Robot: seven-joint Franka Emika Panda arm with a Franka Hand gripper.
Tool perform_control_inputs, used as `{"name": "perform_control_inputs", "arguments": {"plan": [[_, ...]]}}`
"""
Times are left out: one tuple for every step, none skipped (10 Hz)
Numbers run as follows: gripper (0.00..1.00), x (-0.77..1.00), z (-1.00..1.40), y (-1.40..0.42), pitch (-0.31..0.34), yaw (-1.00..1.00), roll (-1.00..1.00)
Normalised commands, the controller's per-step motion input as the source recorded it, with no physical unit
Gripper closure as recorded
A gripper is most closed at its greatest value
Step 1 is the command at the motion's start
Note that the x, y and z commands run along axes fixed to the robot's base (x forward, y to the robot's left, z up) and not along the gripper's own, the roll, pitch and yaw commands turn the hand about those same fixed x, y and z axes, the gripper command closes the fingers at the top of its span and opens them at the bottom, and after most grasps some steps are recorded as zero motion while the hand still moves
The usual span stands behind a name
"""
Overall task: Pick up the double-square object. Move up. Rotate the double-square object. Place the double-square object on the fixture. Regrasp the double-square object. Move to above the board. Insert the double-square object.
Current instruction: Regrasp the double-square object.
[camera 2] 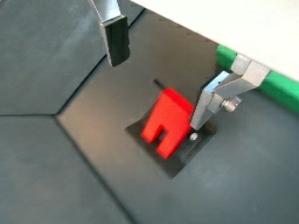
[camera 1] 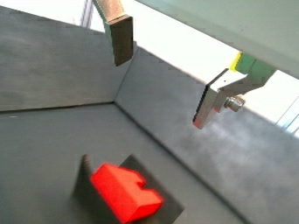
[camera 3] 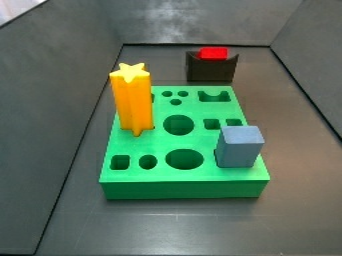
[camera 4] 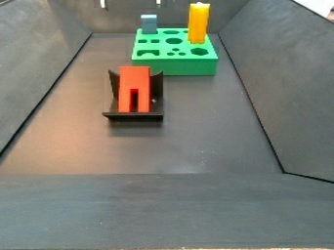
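Observation:
The red double-square object [camera 1: 122,191] [camera 2: 167,118] rests on the dark fixture [camera 1: 84,175] [camera 2: 181,157], leaning against its upright. Both side views show the double-square object [camera 3: 213,53] [camera 4: 133,86] on the fixture [camera 3: 211,68] [camera 4: 135,114], apart from the green board [camera 3: 181,180] [camera 4: 177,66]. In both wrist views my gripper [camera 1: 162,94] [camera 2: 159,94] hangs above the object and stands open, with nothing between its fingers. I cannot make out the gripper in the side views.
A tall yellow star prism [camera 3: 131,98] [camera 4: 198,20] and a grey-blue cube [camera 3: 241,146] [camera 4: 148,21] stand on the board. Sloping dark walls enclose the floor on all sides. An edge of the board [camera 2: 281,87] shows beyond one finger.

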Motion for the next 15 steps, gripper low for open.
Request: {"name": "perform_control_inputs", "arguments": {"plan": [[0.0,0.07,-0.01,-0.03,0.065,0.06,1.0],[0.0,0.09,-0.01,-0.04,0.101,0.07,1.0],[0.0,0.09,-0.02,-0.04,0.128,0.09,0.95],[0.0,0.09,-0.01,-0.04,0.127,0.1,0.82],[0.0,0.09,-0.02,-0.04,0.114,0.13,0.49],[0.0,0.09,-0.02,-0.04,0.108,0.14,0.36],[0.0,0.03,-1.0,0.08,0.058,0.05,0.21],[0.0,0.03,-1.0,0.08,0.029,0.06,0.18],[0.0,0.04,-1.0,0.07,-0.002,0.08,0.13],[0.0,0.05,-1.0,0.07,-0.017,0.08,0.1],[0.0,0.06,-1.0,0.06,-0.034,0.07,0.07],[0.0,0.07,-1.0,0.06,-0.043,0.06,0.06],[0.0,0.08,-1.0,0.05,-0.051,0.05,0.07],[0.0,0.09,-1.0,0.05,-0.056,0.04,0.07],[0.0,0.1,-1.0,0.04,-0.062,0.03,0.07]]}}
